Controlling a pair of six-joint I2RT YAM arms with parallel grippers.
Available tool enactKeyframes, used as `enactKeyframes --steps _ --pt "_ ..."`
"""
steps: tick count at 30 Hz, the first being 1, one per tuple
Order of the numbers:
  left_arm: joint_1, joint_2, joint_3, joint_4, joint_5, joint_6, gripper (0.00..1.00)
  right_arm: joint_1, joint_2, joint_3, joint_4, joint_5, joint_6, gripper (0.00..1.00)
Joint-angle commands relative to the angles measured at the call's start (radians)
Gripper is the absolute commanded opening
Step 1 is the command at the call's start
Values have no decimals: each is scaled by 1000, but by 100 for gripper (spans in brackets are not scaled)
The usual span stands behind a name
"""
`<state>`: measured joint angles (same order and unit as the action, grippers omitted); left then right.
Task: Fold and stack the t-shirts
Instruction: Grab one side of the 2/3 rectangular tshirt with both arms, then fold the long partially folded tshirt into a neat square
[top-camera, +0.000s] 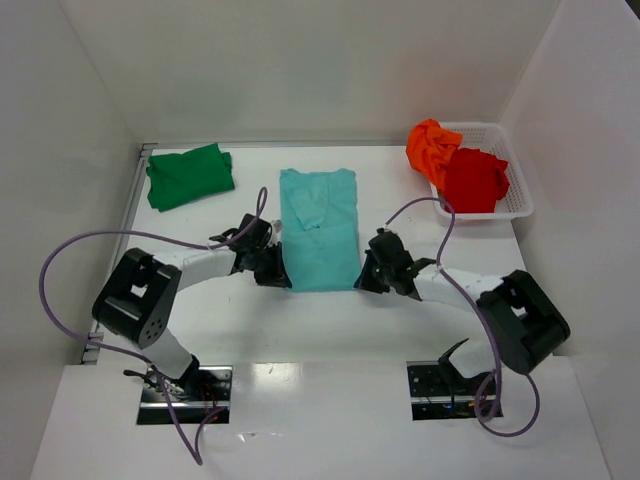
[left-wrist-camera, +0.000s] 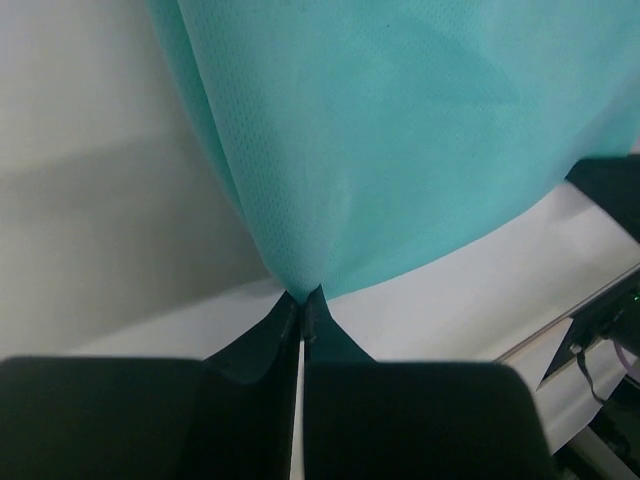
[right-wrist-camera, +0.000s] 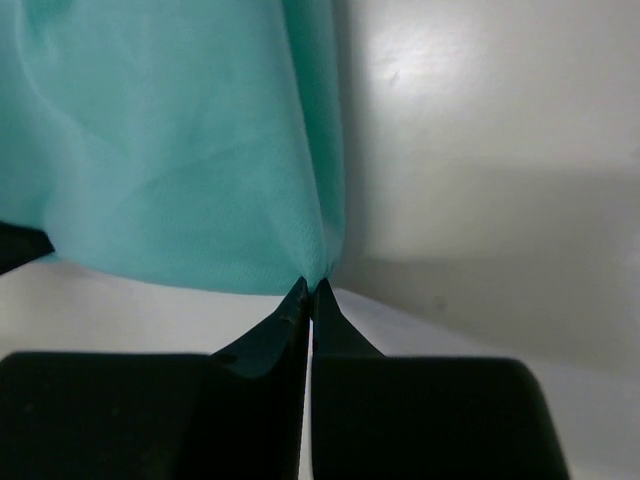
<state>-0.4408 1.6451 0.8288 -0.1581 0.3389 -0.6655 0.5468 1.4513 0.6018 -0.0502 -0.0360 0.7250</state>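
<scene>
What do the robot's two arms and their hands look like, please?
The left arm and right arm match: white tubular links between chunky black joint housings, with a thin purple cable looping along each. The left hand and right hand each end in two slim, black, tapering fingers. No markings show.

Quick headcount from my end of the link. Four t-shirts on the table (top-camera: 330, 320): one teal shirt (top-camera: 320, 230) in the middle, one dark green shirt (top-camera: 190, 176) at the far left corner, plus one orange shirt (top-camera: 432, 148) and one red shirt (top-camera: 474, 180). One white mesh basket (top-camera: 515, 175) at the far right corner, with those last two in it. Two arms, left arm (top-camera: 200, 268) and right arm (top-camera: 455, 288), so two grippers: left gripper (top-camera: 275, 270), right gripper (top-camera: 368, 275). Two purple cables, left cable (top-camera: 130, 233) and right cable (top-camera: 415, 203). Two metal base plates at the near edge, left plate (top-camera: 185, 393), right plate (top-camera: 440, 390).
</scene>
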Motion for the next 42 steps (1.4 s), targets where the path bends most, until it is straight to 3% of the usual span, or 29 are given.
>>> enactKeyframes --steps 1,7,10,14,17,23,29,38,42 --pt "-33 -103 -23 -101 -50 -43 0 99 -123 -43 -54 65 118 0" --pt "-78 -250 -86 -188 -81 -126 0 252 -287 -63 -178 116 255 0" --pt "-78 -416 -97 -268 -129 -149 0 284 -373 -63 -261 136 275 0" --pt "-78 -548 -30 -356 -193 -160 0 285 -526 -2 -356 200 286 0" --pt "-47 -561 32 -366 -175 -140 0 245 -516 73 -384 211 240 0" --pt "-19 -426 124 -345 -107 -79 0 125 -401 170 -320 200 126 0" --pt "99 -262 287 -311 -37 4 0 -8 -267 279 -220 205 57 0" --pt "194 79 594 -320 40 93 0 -60 10 473 -99 193 -35 0" --pt "215 200 659 -299 84 104 0 -100 131 541 -57 193 -73 1"
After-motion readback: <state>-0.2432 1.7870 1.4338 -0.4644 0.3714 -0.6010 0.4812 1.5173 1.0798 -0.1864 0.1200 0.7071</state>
